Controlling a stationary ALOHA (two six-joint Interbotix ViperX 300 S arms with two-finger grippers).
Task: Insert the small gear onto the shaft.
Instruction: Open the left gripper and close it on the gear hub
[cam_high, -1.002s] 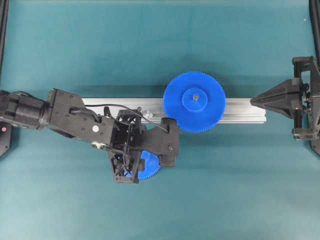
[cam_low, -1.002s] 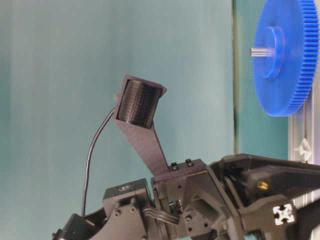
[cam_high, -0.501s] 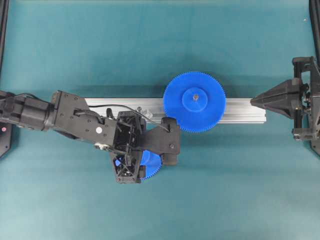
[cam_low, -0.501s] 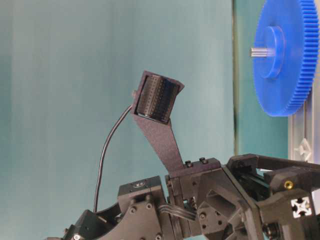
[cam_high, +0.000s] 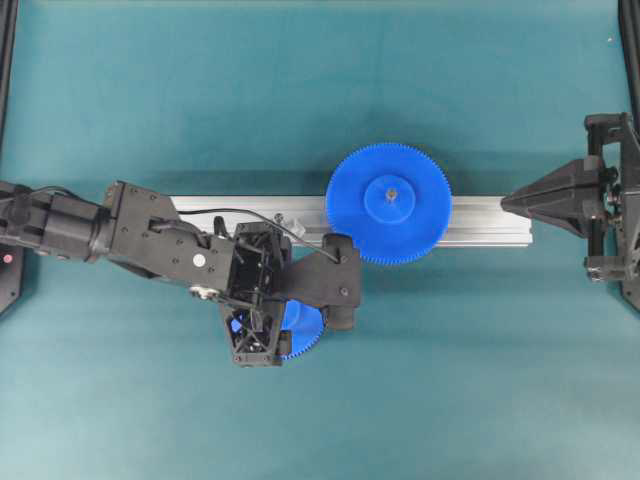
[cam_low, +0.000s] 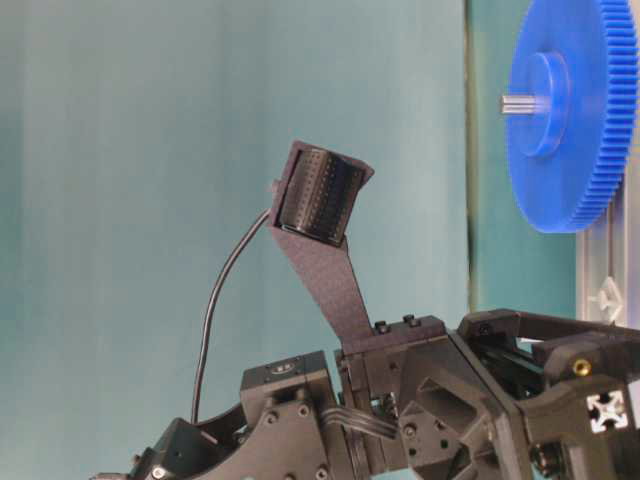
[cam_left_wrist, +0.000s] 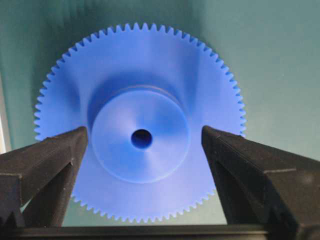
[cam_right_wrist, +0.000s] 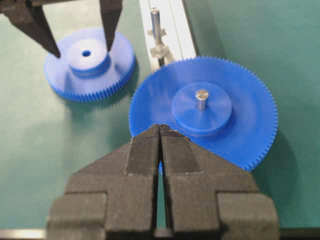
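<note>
The small gear (cam_left_wrist: 141, 165) lies flat on the teal mat, hub up, and also shows as the small gear (cam_right_wrist: 90, 75) and, half hidden under the arm, the small gear (cam_high: 303, 335). My left gripper (cam_left_wrist: 144, 132) is open just above it. One finger stands on each side of the raised hub with a gap to it. The left gripper (cam_right_wrist: 82, 47) shows the same straddle. The shaft (cam_right_wrist: 155, 22) stands upright on the rail behind it, seen from above as the shaft (cam_high: 283, 222). My right gripper (cam_right_wrist: 160, 128) is shut and empty, parked at the right gripper (cam_high: 507, 203).
A wider blue gear (cam_high: 390, 203) sits on a pin on the aluminium rail (cam_high: 490, 215), right of the shaft. It also shows as the wider gear (cam_right_wrist: 202, 107) and the wider gear (cam_low: 570, 110). Teal mat surrounds everything.
Over the last second my left gripper opened wider over the small gear. It has held still for the last half second. The right arm has not moved.
</note>
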